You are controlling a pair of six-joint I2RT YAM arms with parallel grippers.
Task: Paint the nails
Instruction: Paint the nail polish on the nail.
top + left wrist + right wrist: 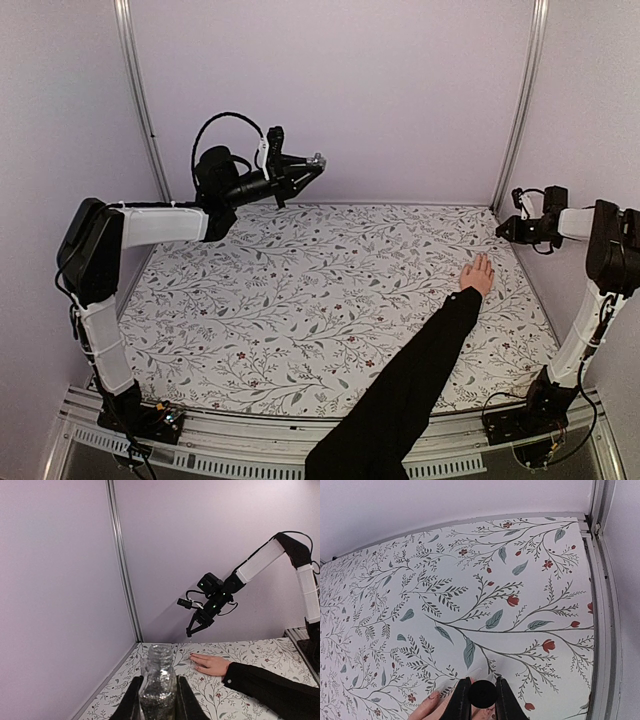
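A long black sleeve (400,390) crosses the near edge of the worktop (300,290), which is covered in white cloth printed with grey leaves and small red flowers. The sleeve runs diagonally toward the far right corner. At its end a bare light-skinned hand (478,274) lies palm down near the right edge, fingers pointing away. Its small nails (434,695) show at the bottom of the right wrist view. Just above those fingertips, the right gripper (503,232) is clenched on a round black cap (481,694). Farthest off, raised high midway across the worktop, the left gripper (158,702) is clamped on a small clear glass bottle (158,677) of silver glitter, its threaded neck open.
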